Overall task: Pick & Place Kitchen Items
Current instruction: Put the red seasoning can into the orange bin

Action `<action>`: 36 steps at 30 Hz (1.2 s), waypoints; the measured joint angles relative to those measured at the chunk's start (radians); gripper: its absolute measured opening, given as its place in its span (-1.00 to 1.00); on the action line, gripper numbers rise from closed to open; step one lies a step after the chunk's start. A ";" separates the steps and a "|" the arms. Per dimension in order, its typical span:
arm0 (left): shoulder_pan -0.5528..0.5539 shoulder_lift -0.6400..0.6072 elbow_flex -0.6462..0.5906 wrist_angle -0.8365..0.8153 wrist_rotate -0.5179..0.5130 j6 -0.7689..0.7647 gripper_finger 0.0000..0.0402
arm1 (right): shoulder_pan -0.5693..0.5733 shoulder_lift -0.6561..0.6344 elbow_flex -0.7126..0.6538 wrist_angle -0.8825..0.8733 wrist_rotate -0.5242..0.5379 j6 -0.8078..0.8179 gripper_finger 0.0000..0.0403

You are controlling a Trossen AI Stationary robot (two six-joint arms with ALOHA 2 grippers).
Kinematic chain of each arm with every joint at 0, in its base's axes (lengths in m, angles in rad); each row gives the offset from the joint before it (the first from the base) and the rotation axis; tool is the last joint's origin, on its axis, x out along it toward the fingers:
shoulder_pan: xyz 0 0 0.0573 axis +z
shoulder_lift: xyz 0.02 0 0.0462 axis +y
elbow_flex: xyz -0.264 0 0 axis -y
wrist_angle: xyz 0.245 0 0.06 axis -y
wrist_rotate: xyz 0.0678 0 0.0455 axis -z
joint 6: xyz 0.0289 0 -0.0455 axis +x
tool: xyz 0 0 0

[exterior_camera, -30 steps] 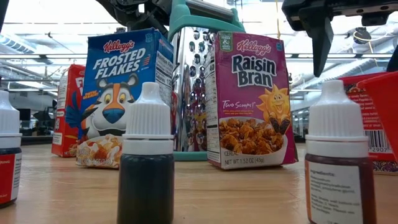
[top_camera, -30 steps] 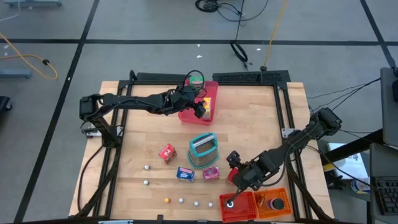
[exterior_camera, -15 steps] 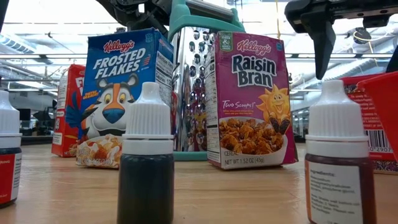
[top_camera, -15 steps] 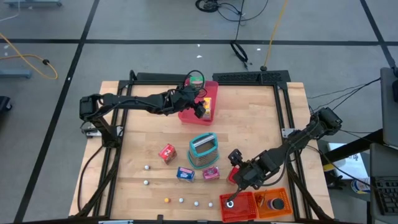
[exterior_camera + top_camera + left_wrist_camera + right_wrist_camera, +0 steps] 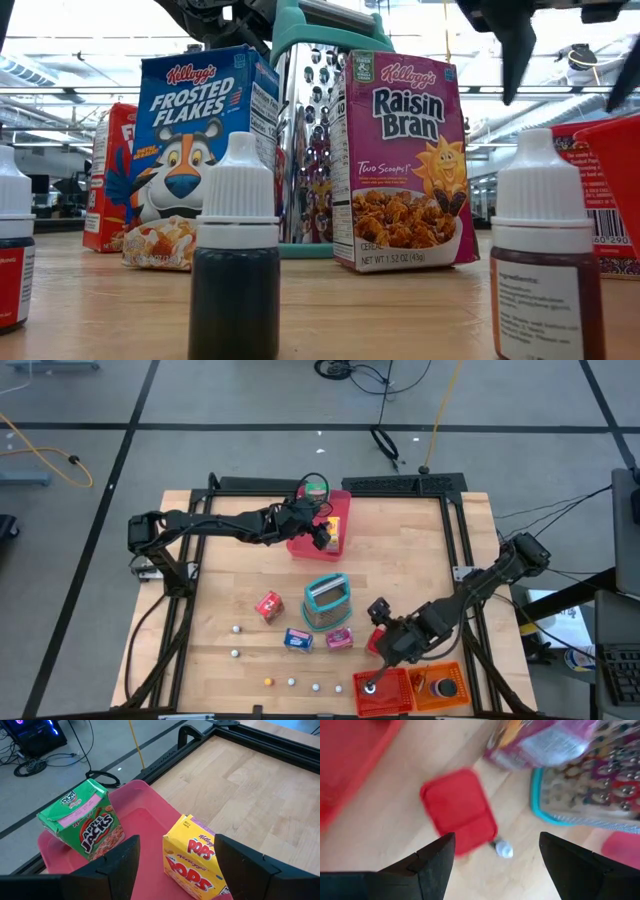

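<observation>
In the high view my left gripper hovers open over the pink tray. Its fingers are above and short of the yellow Pops box without touching it. A green Apple Jacks box stands beside that box in the tray. My right gripper is open above a red box that stands on the table, with a small white-capped bottle just past it. The Raisin Bran box, the Frosted Flakes box and another red box stand upright on the wood.
A teal-framed grater stands mid-table behind the cereal boxes. A red bin and an orange bin sit at the near right corner. Small dropper bottles and balls line the near edge.
My right gripper has risen a little over the red box; in the low view its finger has climbed and a second finger now shows to the right. The left arm and all items have kept still.
</observation>
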 joint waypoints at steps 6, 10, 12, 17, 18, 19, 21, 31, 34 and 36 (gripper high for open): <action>0.000 0.000 0.000 0.000 0.000 0.000 0.28 | 0.041 0.007 -0.001 0.015 -0.001 -0.049 0.40; -0.001 0.000 0.000 0.000 0.000 -0.001 0.28 | 0.045 0.019 -0.001 0.062 -0.004 -0.029 0.40; -0.001 0.000 0.000 0.000 0.000 -0.002 0.28 | 0.048 0.029 -0.001 0.062 -0.006 -0.032 0.40; -0.002 0.000 0.000 -0.026 0.001 -0.010 0.28 | 0.054 0.061 -0.001 0.056 -0.031 -0.042 0.40; -0.002 0.000 0.000 -0.034 0.001 -0.015 0.28 | 0.055 0.063 -0.001 0.058 -0.029 -0.052 0.40; -0.002 0.000 0.000 -0.039 0.001 -0.017 0.28 | 0.055 0.064 -0.001 0.059 -0.030 -0.057 0.40; -0.002 0.000 0.000 -0.048 0.001 -0.018 0.28 | 0.055 0.064 -0.001 0.068 -0.029 -0.058 0.40; -0.002 0.000 0.000 -0.048 0.001 -0.019 0.28 | 0.040 0.064 -0.042 0.143 -0.041 -0.118 0.40; -0.002 0.000 0.000 -0.048 0.001 -0.019 0.28 | 0.032 0.064 -0.062 0.159 -0.059 -0.121 0.40; -0.002 0.000 0.000 -0.048 0.000 -0.019 0.28 | 0.027 0.064 -0.075 0.176 -0.057 -0.140 0.40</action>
